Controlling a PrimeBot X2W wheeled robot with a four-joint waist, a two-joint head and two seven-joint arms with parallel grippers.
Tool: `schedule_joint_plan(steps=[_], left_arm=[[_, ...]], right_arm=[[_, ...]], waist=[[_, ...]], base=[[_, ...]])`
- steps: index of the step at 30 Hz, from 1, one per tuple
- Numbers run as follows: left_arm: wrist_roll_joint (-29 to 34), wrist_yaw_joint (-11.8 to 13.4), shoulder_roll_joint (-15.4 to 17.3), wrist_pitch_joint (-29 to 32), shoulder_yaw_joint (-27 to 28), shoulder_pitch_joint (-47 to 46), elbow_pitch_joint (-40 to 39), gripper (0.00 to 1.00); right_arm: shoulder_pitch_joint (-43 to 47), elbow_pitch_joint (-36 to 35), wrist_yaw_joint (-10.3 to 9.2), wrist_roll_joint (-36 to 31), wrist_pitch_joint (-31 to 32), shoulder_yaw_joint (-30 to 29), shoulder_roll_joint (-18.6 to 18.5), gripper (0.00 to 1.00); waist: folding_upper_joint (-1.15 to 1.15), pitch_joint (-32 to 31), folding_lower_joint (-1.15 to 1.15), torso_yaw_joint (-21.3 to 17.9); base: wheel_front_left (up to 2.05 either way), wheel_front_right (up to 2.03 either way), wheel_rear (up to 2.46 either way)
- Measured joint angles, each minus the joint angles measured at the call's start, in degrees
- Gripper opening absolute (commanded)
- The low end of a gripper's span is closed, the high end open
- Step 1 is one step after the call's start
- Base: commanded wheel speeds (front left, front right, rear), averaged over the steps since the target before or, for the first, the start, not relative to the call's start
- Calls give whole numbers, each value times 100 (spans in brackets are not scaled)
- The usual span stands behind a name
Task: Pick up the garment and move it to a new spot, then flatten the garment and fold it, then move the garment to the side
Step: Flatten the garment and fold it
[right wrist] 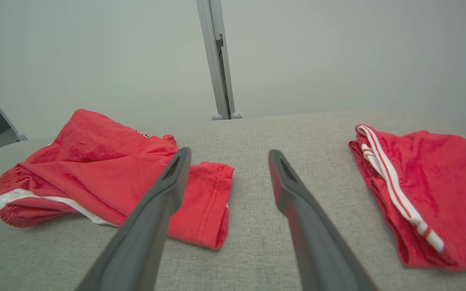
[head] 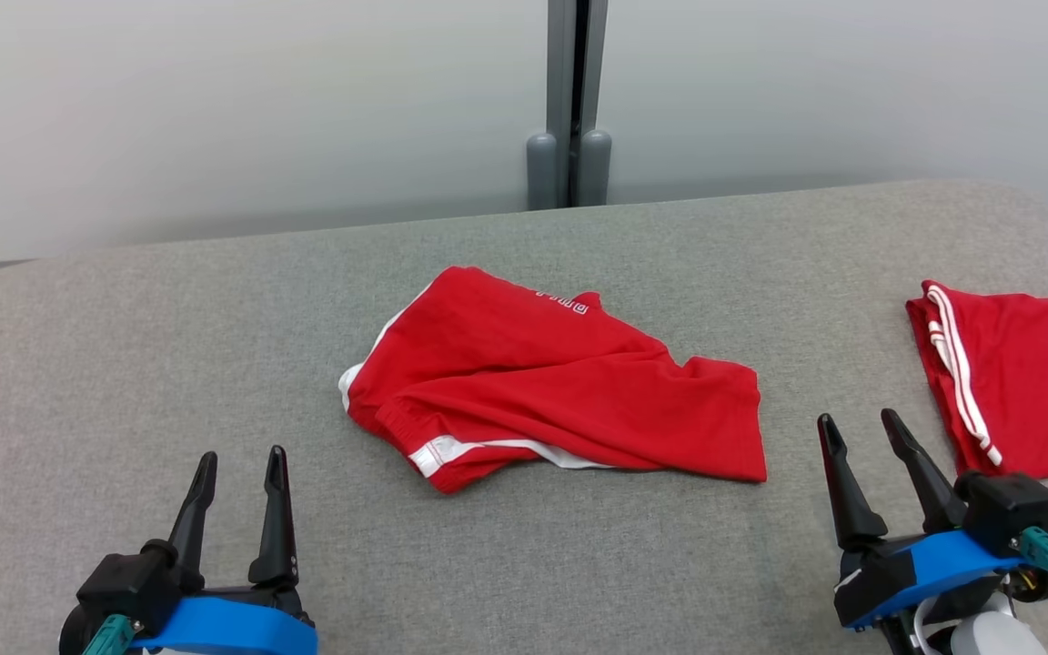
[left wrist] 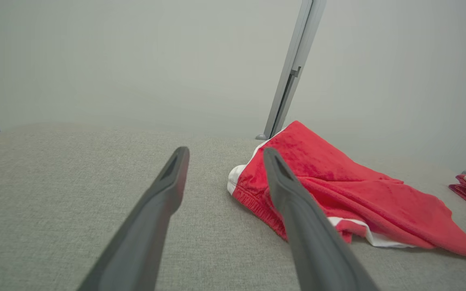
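Garment [head: 551,382]: red shorts with white trim, lying near the middle of the tabletop [head: 169,364]. It is rumpled and loosely doubled over itself, waistband end toward the robot's left, one leg hem toward its right. Nothing holds it.

Left hand [head: 242,455]: fingers apart, empty, low over the near left of the tabletop, well apart from the garment. Right hand [head: 858,418]: fingers apart, empty, near the garment's right hem but clear of it, between that hem and a second red garment [head: 1024,373].

Progress, as judged: whether the pick-up and relocation are complete cannot be told from the present lie alone. Flattening is not done; ridges and overlapping layers show across the cloth, and white trim is turned out along the near edge. No orderly fold is present. The move to the side is outstanding. Most of the task is therefore taken as remaining.

Second red garment: white-striped, at the right edge of the tabletop, lying flatter with a straight edge. It looks folded and is partly cut off by the edge of the head view.

Surface: grey woven covering with rounded far corners, even throughout, likely to drag somewhat on cloth slid across it.

Room: pale matt wall panels [head: 215,109] behind, joined by a grey upright post [head: 569,100] with two rounded feet at the tabletop's far edge
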Motion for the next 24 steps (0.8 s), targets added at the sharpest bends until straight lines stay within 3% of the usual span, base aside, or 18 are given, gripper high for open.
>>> schedule_joint_plan(steps=[12, 18, 24], left_arm=[[-47, -1, -38, 101, -182, 51, 197, 100], [-769, -8, -133, 860, -1005, -465, 778, 100], [-1322, -8, -127, 1205, -1252, -981, 1344, 100]], right_arm=[[317, -797, 0, -212, 489, -214, 233, 100], [349, -869, 0, -211, 537, -123, 325, 100], [294, -829, 0, -202, 548, -52, 386, 100]], waist=[[0, 25, 1, -34], [0, 168, 2, -161], [0, 322, 2, -391]], base=[[0, 0, 0], [0, 0, 0], [0, 0, 0]])
